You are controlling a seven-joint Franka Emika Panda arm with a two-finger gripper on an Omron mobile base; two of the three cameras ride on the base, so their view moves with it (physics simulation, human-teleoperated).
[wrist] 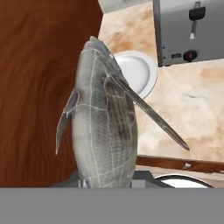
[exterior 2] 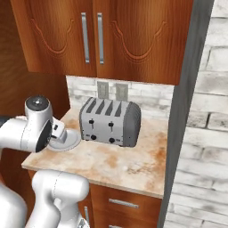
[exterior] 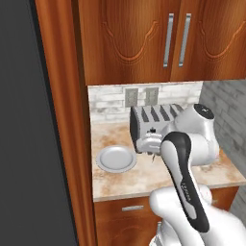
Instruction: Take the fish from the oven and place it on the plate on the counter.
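Grey scaly fish (wrist: 105, 127): clamped in my fingers
Round pale plate (wrist: 139, 72): on mottled beige counter (wrist: 192, 109), beside silver toaster (wrist: 192, 30)

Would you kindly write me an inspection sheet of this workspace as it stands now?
Surface: beige mottled counter, wooden cabinet fronts below.
Job's things: fish held upright in the gripper, near the hand camera; plate bare, at the counter's left end, beside the toaster.
Clutter: silver toaster against the backsplash.
Grippers: gripper shut on the fish, fingertips hidden behind it.
Cables: nothing seen.
Surroundings: wall cabinets above, two wall outlets, wooden panel left of the counter.
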